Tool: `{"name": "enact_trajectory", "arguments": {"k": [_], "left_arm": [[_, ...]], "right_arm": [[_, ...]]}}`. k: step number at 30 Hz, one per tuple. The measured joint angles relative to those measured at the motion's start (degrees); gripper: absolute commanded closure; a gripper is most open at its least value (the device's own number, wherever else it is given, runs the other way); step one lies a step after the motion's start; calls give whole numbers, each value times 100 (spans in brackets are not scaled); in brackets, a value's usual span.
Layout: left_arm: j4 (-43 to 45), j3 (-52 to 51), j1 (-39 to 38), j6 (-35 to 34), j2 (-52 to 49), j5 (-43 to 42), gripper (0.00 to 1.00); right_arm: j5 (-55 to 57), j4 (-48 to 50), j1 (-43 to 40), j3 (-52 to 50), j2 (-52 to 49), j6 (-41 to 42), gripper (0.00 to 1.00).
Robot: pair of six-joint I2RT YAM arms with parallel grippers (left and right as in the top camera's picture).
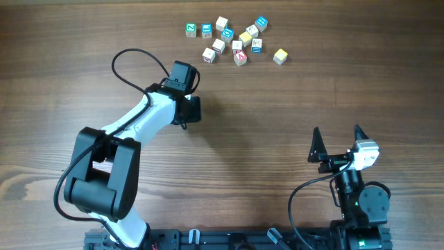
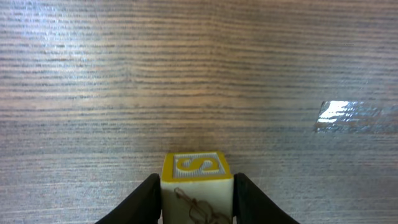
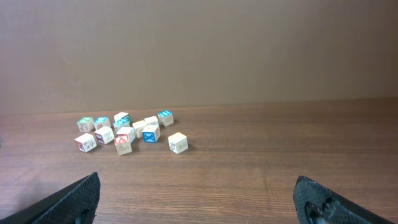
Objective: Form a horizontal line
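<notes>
The left wrist view shows what the overhead view hides. The left gripper (image 2: 198,198) is clamped on a yellow block (image 2: 198,171), one black finger (image 2: 146,200) pressed to each side. The block's top face has a yellow border and a yellow "S", and its pale front face carries a thin brown drawing. From overhead, the left gripper (image 1: 192,110) sits just off the table's centre toward 10 o'clock. Its dark body covers the block, so only the wrist camera shows the hold.

The line is not yet formed. The other cubes (image 1: 227,35) lie in a loose cluster at 12 o'clock on the wooden table (image 1: 291,90), well apart from both grippers. Going left to right overhead:
- A green-marked cube and a blue one sit side by side.
- Next is a knot of pale, teal and blue cubes turned at different angles.
- A red "A" cube (image 1: 240,57) lies at the knot's 6 o'clock edge.
- A single yellow cube (image 1: 279,55) sits a little apart at 4 o'clock.

The right wrist view shows the same cubes (image 3: 124,132) low and side-on, toward 10 o'clock, in front of a plain brown wall that the overhead view does not show.

The right gripper (image 1: 338,142) rests at 4 o'clock with its fingers spread wide. In its own view, the right gripper (image 3: 199,202) has nothing between its two tips.
</notes>
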State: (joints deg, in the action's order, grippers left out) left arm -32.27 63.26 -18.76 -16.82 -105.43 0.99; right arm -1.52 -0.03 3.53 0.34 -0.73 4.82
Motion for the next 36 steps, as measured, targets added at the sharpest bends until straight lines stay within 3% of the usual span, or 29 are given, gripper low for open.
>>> {"name": "enact_trajectory", "arguments": {"k": [30,36], "left_arm": [[-354,-2,0,0,0,-87,62],[-286,-2,0,-4,0,-87,48]], "right_arm": [[0,0,0,0,0,2,0],[0,0,0,0,0,2,0]]}}
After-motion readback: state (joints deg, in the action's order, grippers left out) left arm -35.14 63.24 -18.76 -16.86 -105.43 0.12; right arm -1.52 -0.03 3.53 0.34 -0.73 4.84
